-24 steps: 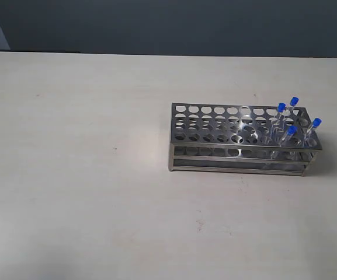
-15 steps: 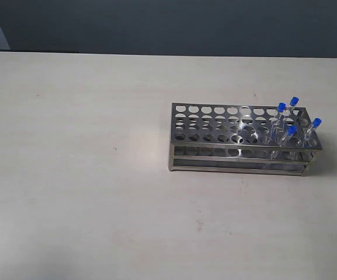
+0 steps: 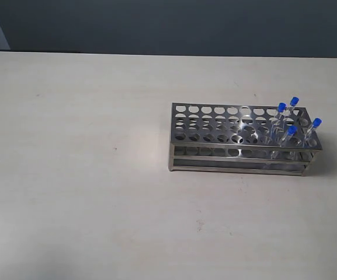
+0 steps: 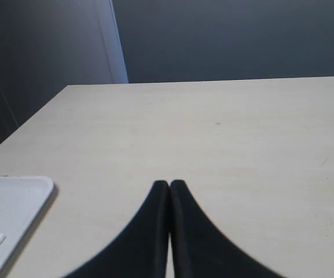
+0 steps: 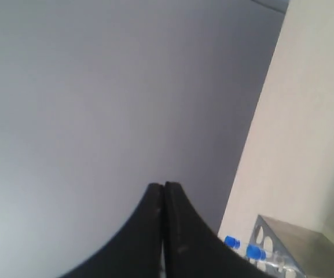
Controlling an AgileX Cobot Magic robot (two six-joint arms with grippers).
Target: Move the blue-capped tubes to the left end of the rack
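Observation:
The steel rack stands right of the table's middle in the exterior view. Several blue-capped tubes lean in holes at its right end; its left end holds none. Neither arm shows in the exterior view. In the left wrist view my left gripper is shut with nothing in it, above bare tabletop. In the right wrist view my right gripper is shut and empty, aimed mostly at a grey wall. A corner of the rack and two of the blue-capped tubes show beside it.
A white tray lies at the table's edge in the left wrist view. The beige table ends at a dark wall at the back.

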